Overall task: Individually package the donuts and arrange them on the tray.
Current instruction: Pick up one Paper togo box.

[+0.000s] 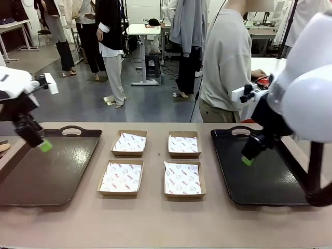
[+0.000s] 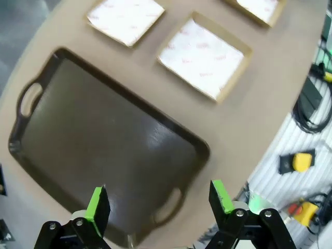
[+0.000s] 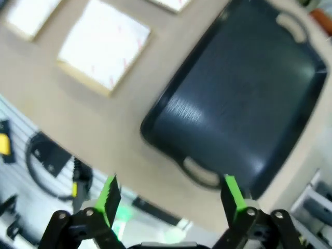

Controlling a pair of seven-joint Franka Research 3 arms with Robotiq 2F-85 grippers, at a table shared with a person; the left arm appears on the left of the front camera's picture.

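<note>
Front view: four shallow cardboard boxes are seen in a square at mid-table, each lined with printed white paper and with nothing laid on it. A brown tray is set just left of the boxes and a black tray just right of them. The left gripper is held in the air well left of the boxes, the right gripper to their right. In both wrist views the jaws are spread wide, with nothing between the green pads. Beyond the boxes, far to the right, something red is glimpsed at a person's hand; whether it is one of the donuts cannot be told. The donuts are judged to be light and soft, with glaze that would smear or slip under pressure and sprinkles that are easily knocked off. A hold is best taken across the outer sides of the ring, low and clear of the glazed top, with only light closing so that nothing is crushed.
</note>
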